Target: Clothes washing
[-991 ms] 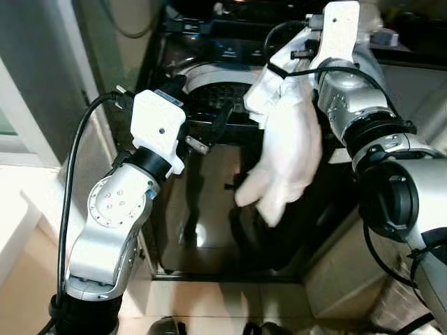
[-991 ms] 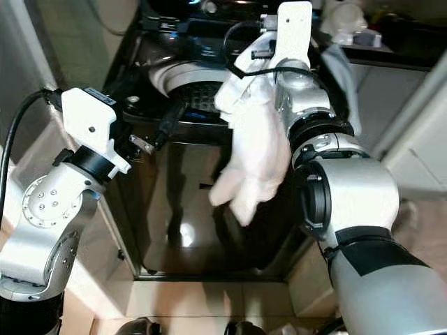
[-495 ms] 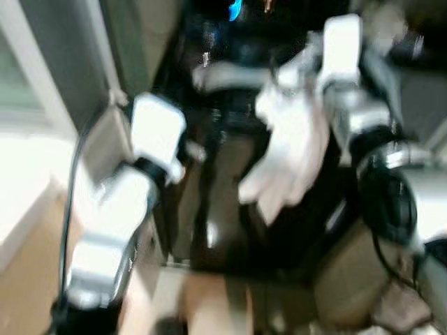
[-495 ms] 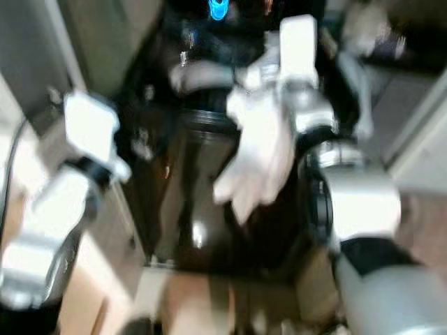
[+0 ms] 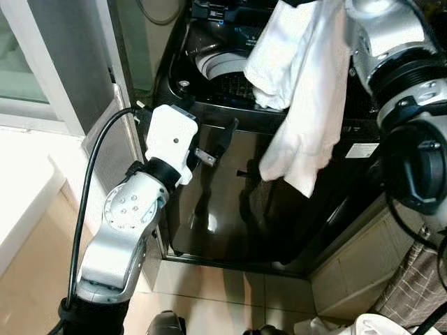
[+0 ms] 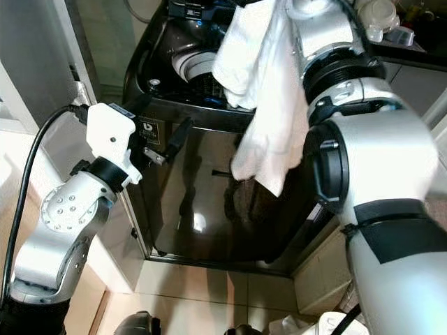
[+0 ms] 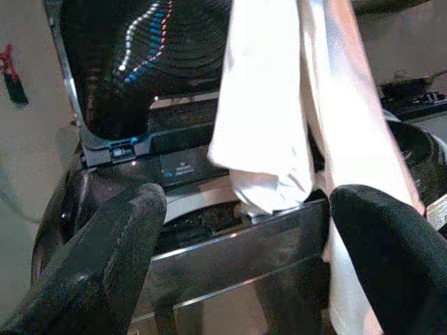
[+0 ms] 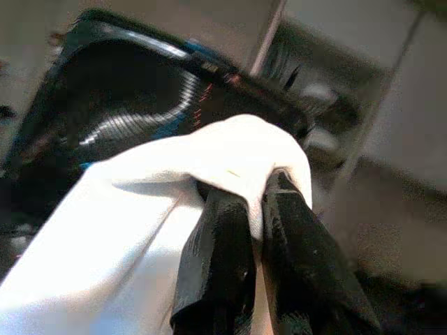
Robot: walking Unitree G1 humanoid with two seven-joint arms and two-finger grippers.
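Item: white garment (image 5: 300,91), pinched between the clenched fingers of the right gripper (image 8: 241,209) and hanging over the front rim of the top-loading washing machine (image 5: 230,174), lower folds draped down its dark front panel rather than above the open drum (image 5: 223,66). Risk, as judged: let go here, the trailing cloth would likely slide down the machine's front to the floor. Arms: right raised high above the machine; left gripper (image 7: 244,230) bent at the elbow, level with the front rim, fingers spread, holding nothing.
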